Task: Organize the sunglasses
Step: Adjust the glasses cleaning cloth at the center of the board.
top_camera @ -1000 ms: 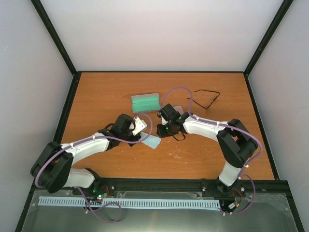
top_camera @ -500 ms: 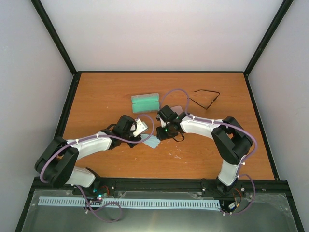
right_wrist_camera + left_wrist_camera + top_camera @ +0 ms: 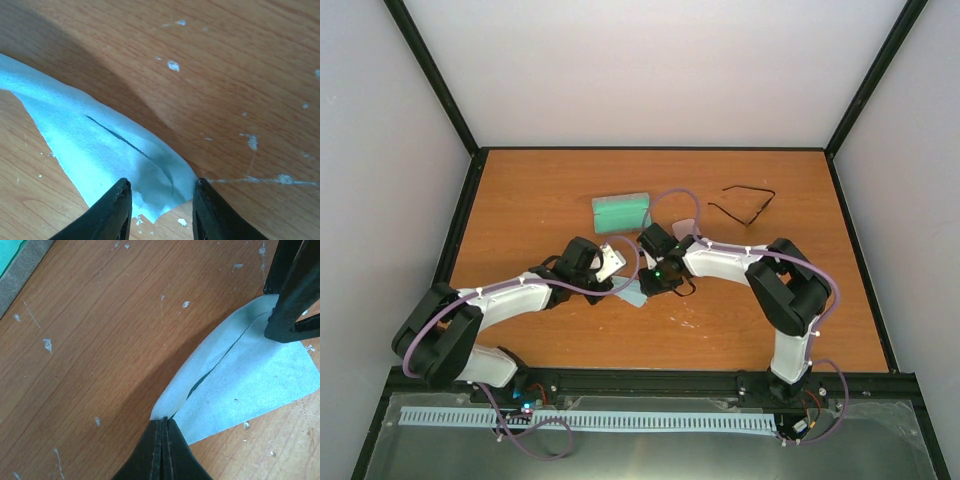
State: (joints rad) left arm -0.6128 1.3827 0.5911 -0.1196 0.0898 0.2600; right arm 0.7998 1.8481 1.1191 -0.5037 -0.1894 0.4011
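Cloth first, glasses waiting: the left claw [image 3: 162, 426] is clamped tight on one corner of the light-blue cloth [image 3: 250, 380], lifting it off the worktop [image 3: 520, 200] so that a dark crease runs down its middle. At the opposite corner the right claw [image 3: 162, 182] stands with its jaws apart, one finger on each side of the cloth's tip and nothing gripped yet. The sunglasses [image 3: 745, 203] lie untouched near the far right of the worktop, well apart from both claws, and the open green case [image 3: 621, 211] sits just beyond the two wrists.

The risk lies in the thinness of the hold. Only the very tip of the cloth sits between the right claw's fingers, so a closing bite could catch just the edge and let it slide out. The left claw's pinch is likewise on a bare corner, and any pull from the other side could tug the cloth free. The two claws also work close together, so a misjudged move could knock them into each other or crumple the cloth instead of flattening it.

Compared with a second ago, the right arm has lowered its claw to the cloth. The left arm has barely shifted, and the sunglasses and case lie where they were.
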